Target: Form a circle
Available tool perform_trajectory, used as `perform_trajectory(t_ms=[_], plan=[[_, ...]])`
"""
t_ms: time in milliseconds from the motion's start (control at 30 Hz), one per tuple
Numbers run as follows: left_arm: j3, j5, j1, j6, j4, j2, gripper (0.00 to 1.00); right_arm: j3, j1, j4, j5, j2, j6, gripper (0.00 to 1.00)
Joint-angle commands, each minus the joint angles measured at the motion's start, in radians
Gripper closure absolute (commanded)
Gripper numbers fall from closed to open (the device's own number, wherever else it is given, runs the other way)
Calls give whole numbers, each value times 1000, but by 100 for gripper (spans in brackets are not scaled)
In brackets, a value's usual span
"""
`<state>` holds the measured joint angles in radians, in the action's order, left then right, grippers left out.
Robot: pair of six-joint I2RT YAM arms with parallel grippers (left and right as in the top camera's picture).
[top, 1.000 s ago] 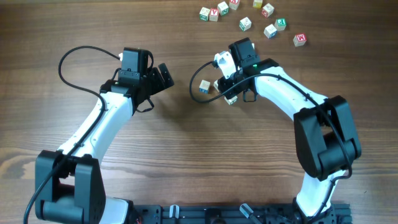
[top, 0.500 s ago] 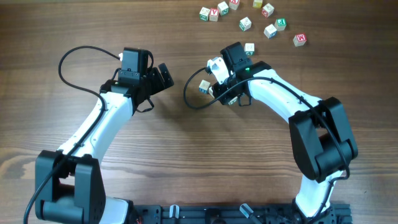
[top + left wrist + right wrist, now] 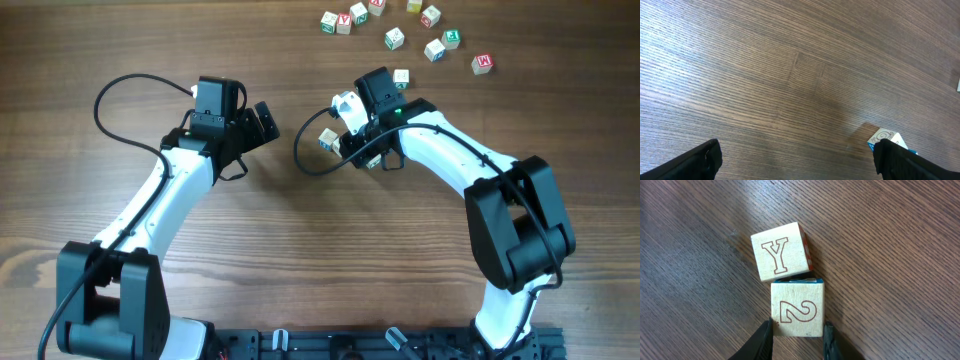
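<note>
Two cubes of the unfinished circle (image 3: pixel 790 280) lie touching on the worktop (image 3: pixel 900 240). The 2 cube (image 3: pixel 796 311) is clamped between the right fingers (image 3: pixel 762 341); the Y cube (image 3: pixel 781 252) sits just beyond their tips, slightly skewed. Their row runs straight away from the fingers, printed faces up. Probably light, rigid wood, best gripped on opposite flat sides. The left fingers (image 3: pixel 700 160) stand spread, empty.
</note>
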<state>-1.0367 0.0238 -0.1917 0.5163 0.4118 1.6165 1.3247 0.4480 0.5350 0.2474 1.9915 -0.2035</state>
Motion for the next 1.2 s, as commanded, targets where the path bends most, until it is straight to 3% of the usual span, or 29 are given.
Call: perform_trajectory(t_ms=[0, 133, 1167], plan=[[3, 1, 0, -15, -2, -19, 0, 2, 0, -1, -8, 15, -3, 73], [3, 1, 0, -15, -2, -19, 0, 2, 0, 12, -124, 15, -3, 74], [3, 1, 0, -15, -2, -19, 0, 2, 0, -13, -112, 15, 124, 73]])
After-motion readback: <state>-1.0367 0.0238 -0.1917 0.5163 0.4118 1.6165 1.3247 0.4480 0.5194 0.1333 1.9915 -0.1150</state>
